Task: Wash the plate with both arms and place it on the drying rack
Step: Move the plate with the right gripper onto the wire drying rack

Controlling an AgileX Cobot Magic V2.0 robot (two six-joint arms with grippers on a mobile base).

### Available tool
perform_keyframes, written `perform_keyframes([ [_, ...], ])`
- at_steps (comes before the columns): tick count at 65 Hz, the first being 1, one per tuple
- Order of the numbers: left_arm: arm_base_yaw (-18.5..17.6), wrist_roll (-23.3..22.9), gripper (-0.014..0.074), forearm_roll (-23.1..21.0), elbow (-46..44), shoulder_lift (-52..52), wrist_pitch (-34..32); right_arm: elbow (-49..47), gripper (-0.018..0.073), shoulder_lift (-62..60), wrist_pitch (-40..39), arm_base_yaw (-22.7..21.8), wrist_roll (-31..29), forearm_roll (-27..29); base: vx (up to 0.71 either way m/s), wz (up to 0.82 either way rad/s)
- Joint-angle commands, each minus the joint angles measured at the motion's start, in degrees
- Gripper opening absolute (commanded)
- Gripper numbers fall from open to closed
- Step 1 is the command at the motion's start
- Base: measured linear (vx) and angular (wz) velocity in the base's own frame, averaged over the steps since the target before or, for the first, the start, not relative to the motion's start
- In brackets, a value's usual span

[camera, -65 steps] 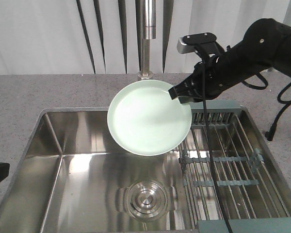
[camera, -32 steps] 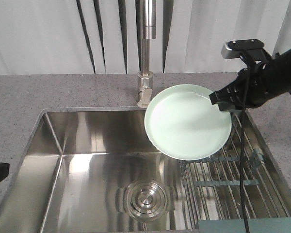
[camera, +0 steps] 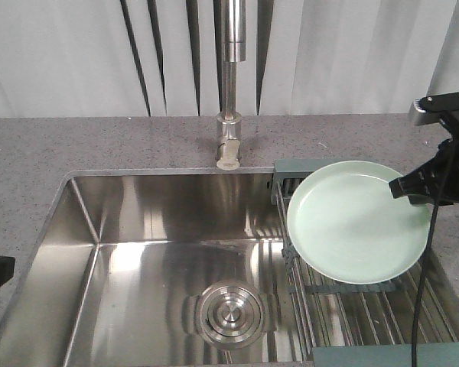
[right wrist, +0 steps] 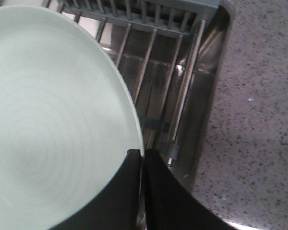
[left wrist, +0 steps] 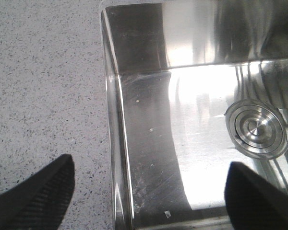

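From the front, set high, looking down and forward over the sink (camera: 84, 222) toward the faucet (camera: 231, 92); wide and well back, with the drying rack (camera: 367, 321) at right. From the left wrist, hung close over the sink's left rim, looking down between the spread tips of the left gripper (left wrist: 151, 194) onto countertop (left wrist: 43, 72) and sink; shares the drain (left wrist: 254, 128) with the front. From the right wrist, nearest of all, looking down past the right gripper (right wrist: 143, 187) onto the plate (right wrist: 48, 120) and rack rods; shares both with the front.
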Motion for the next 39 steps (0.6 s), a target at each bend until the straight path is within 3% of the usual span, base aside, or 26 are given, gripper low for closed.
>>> perform_keyframes([
  [1,-0.3,-0.5,0.0585,0.2,-1.4,-0.3,-3.0,0.0,-0.0001,-2.2,-4.8,-1.0,-0.3,-2.9,0.0,0.0],
  [12,-0.3,-0.5,0.0585,0.2,-1.4,-0.3,-3.0,1.8,-0.0001,-1.5,-7.4,-1.0,-0.3,-6.9,0.0,0.0],
  [39,-0.3,-0.5,0.0585,0.2,-1.4,-0.3,-3.0,1.8,-0.0001,6.1,-11.4,-1.0,-0.3,-6.9,0.0,0.0],
])
